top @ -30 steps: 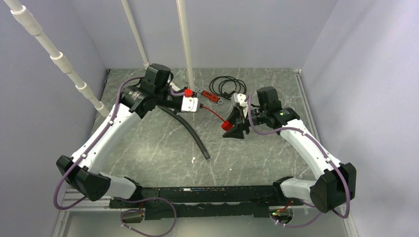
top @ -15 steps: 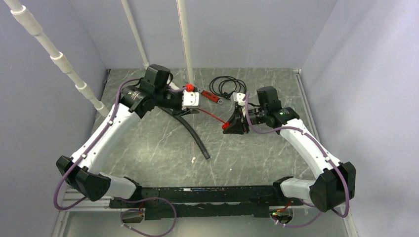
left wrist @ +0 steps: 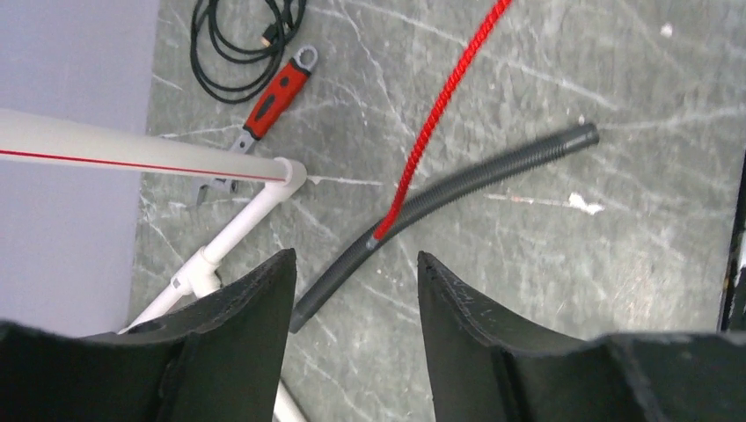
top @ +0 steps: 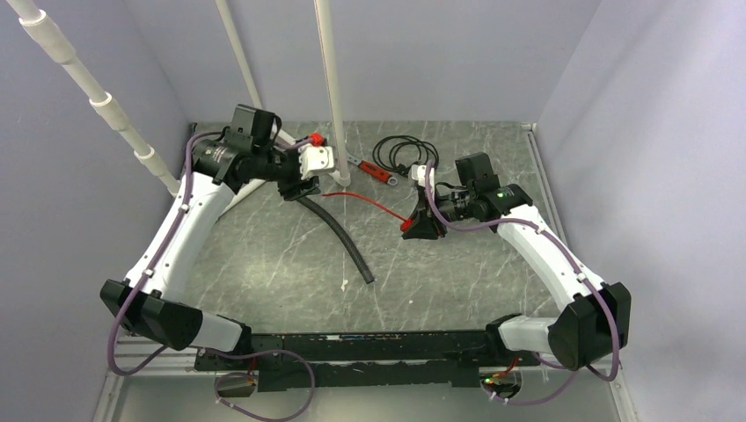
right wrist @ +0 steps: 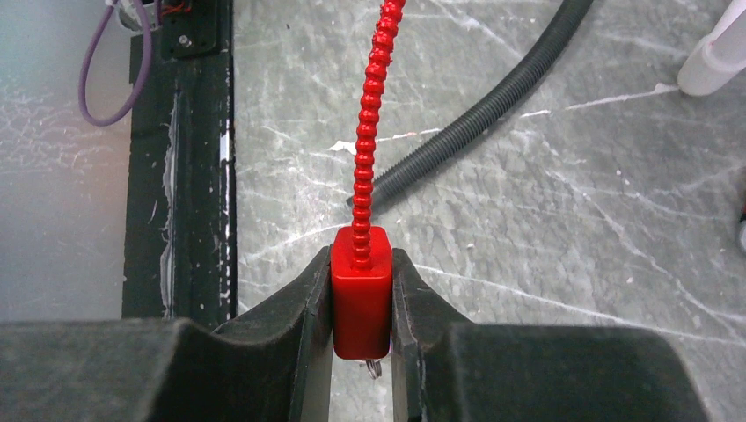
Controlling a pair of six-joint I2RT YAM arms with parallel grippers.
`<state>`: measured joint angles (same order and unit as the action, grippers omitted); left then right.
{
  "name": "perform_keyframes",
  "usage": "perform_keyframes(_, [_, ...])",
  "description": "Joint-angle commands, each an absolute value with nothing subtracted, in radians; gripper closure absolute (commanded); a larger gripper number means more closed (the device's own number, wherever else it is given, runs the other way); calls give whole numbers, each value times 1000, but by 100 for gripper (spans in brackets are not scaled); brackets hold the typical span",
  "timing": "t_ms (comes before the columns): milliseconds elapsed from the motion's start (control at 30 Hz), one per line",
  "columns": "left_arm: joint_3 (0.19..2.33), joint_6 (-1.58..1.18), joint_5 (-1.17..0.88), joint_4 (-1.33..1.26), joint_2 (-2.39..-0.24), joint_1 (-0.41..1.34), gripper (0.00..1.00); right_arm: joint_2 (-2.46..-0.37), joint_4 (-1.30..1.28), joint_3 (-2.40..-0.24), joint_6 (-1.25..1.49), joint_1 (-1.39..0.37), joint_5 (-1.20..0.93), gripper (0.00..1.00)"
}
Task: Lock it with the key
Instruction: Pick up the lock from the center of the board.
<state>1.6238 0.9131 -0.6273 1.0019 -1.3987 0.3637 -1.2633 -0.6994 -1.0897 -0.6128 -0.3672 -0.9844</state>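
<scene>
Drawn back and leftward since a second ago: left gripper, jaws now parted above the black hose, gripping nothing. Mid-table, red cable let go, loose end by the hose, running rightward. At right, red lock body pinched firmly between right gripper fingers.

It looks like a robotics lab cell: plain lilac walls enclose a grey marbled table, white PVC pipes rise at the far side, and two robot arms are bolted at the near edge.
</scene>
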Motion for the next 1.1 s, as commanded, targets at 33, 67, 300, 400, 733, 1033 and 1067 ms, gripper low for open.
perform_keyframes(33, [1629, 1053, -570, 1072, -1427, 366, 45, -1251, -710, -1144, -632, -365, -985, 100])
perform_keyframes(67, [1633, 1057, -570, 1078, -1438, 367, 45, -1252, -712, -1146, -633, -365, -985, 100])
perform_keyframes(300, [1593, 1048, -512, 1013, -1482, 436, 43, -1239, -709, -1137, -640, -365, -983, 100])
perform_keyframes(400, [1570, 1057, -489, 987, -1495, 460, 44, -1230, -713, -1133, -642, -365, -986, 100])
perform_keyframes(733, [1567, 1078, -466, 988, -1535, 488, 76, -1196, -694, -1102, -622, -365, -991, 100])
perform_keyframes(1033, [1617, 818, -690, 883, -1498, 490, 100, -1162, -485, -1054, -483, -364, -959, 100])
perform_keyframes(1067, [1618, 731, -728, 835, -1488, 491, 100, -1152, -423, -1037, -447, -364, -953, 100])
